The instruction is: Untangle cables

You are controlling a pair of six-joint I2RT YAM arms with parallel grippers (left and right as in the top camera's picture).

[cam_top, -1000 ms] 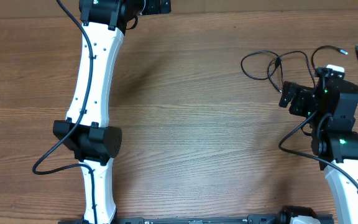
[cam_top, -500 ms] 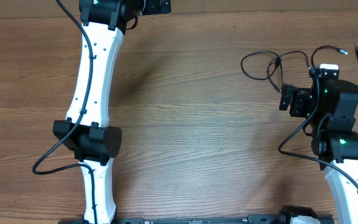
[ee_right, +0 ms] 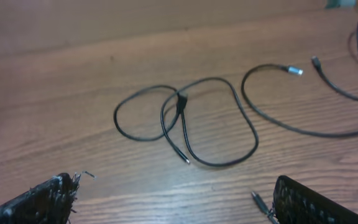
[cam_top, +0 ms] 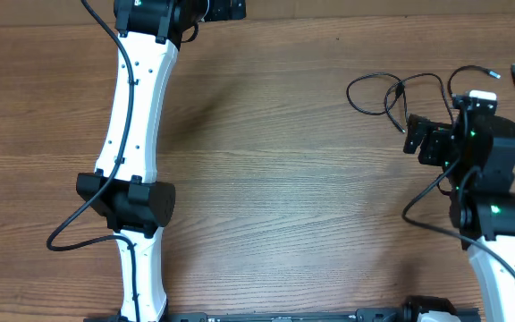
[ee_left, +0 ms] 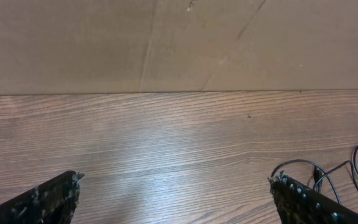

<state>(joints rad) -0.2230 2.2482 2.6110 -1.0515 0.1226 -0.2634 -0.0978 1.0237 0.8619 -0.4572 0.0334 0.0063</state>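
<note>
Several thin black flexible cables with small plug ends lie on the far right part of the brown wood-grain table; from overhead you see them as loose looping strands, not one tight bundle. In your right wrist view the cables lie ahead of the fingers. One strand makes two overlapping loops that cross near their middle, with a plug end pointing back toward the camera; a second strand, ending in a silver-tipped plug, curves off to the right, apart from the loops; more cord runs out of the frame at the top right corner; another small plug lies just beside the right-hand finger. Your black two-fingered right gripper is released, jaws spread wide with nothing between them. Overhead it sits at the near side of the loops; you cannot tell from there whether it touches a strand. Your left gripper is likewise released and holds nothing; its long white left arm reaches to the far edge of the table on the left side, well apart from the cables. In its wrist view they show only at the lower right, partly hidden behind one finger; beyond the table edge stands a plain brown board.
</note>
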